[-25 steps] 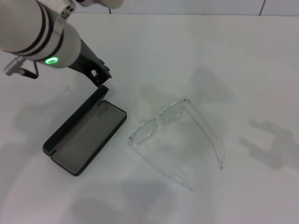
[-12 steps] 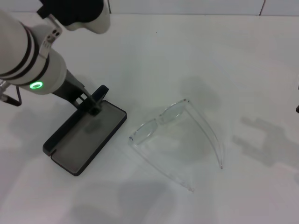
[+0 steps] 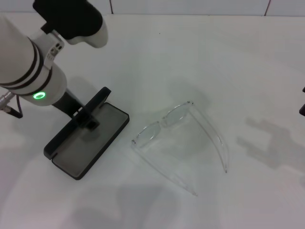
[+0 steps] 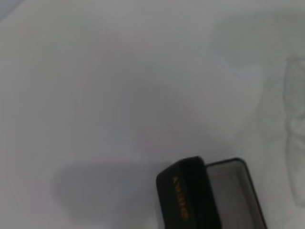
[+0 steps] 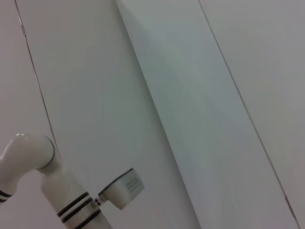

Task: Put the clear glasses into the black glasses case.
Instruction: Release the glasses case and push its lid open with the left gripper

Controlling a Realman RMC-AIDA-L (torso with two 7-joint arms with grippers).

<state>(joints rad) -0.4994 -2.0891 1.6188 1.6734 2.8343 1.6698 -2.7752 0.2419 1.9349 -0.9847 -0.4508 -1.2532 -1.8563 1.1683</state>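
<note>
Clear glasses [image 3: 183, 138] beside open black glasses case [image 3: 88, 136]

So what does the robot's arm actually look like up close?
The left arm is a thick white tube ringed with three black bands, with a glowing green ring light near its end. A black-capped joint sits above it, and a dark claw sticks out below. A thin black cable loops beside it.
</note>
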